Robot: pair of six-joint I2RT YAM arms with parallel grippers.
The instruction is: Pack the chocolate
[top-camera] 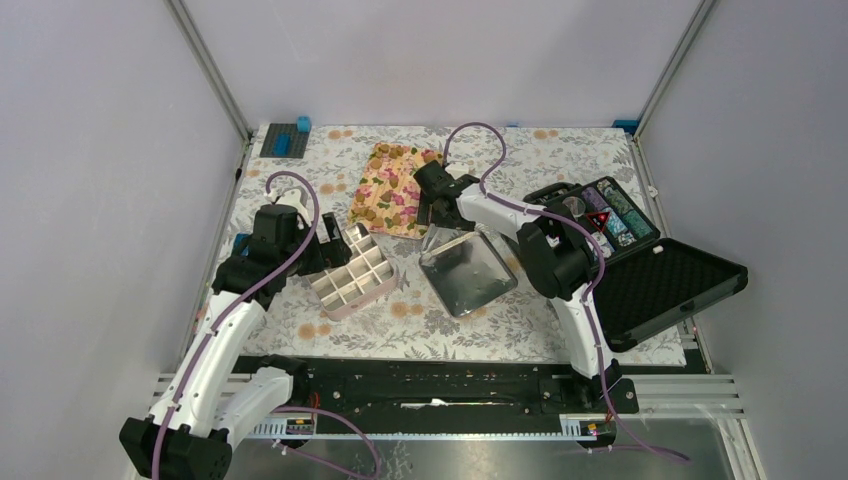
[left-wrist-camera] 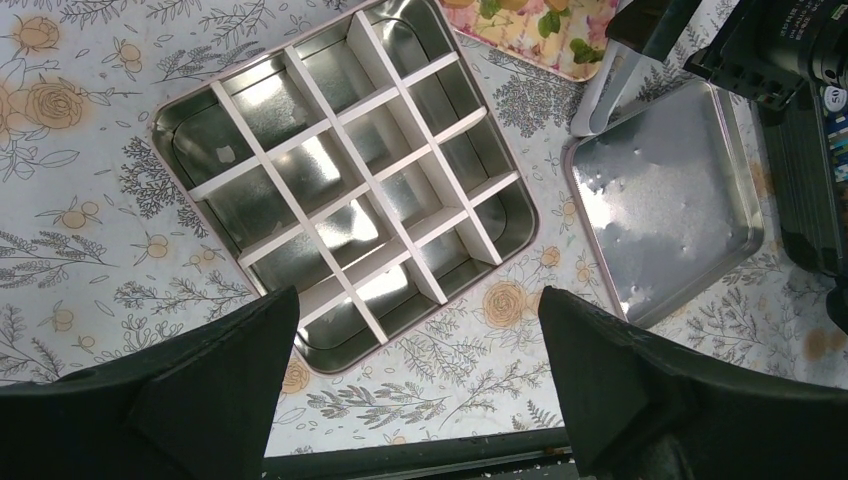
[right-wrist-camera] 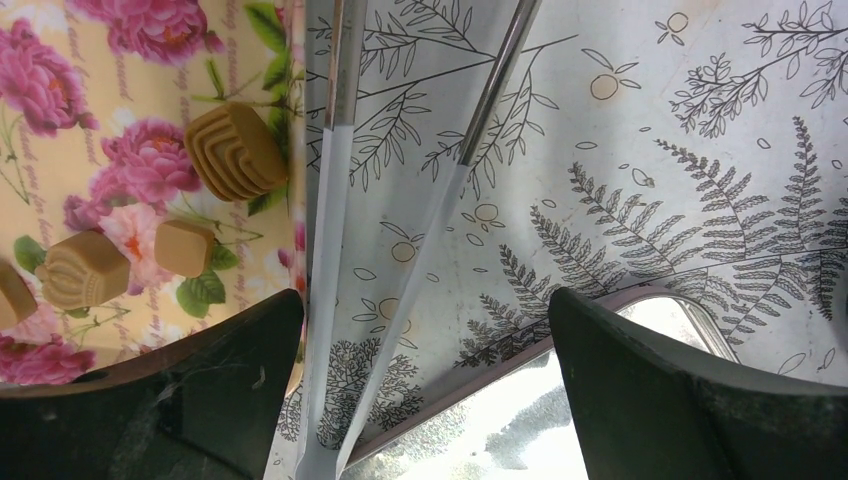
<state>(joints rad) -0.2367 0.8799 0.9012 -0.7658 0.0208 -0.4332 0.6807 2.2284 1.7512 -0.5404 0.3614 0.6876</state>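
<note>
The table (top-camera: 400, 322) is covered with a leafy cloth (top-camera: 560, 160). A tin (top-camera: 350, 275) with small cells is set on the left, and a shiny lid (top-camera: 468, 272) is laid just beside it. A flowered tray (top-camera: 392, 190) is placed behind them. A black case (top-camera: 650, 270) is laid open on the right.

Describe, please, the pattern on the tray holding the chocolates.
Pink flowers and green leaves on a yellow ground; the tray shows best in the right wrist view.

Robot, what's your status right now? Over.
Both claws open: left claw above the empty divided tin, right claw straddling the tongs beside the floral tray. Chocolates on tray, none packed. Nothing blocking the tin.
</note>
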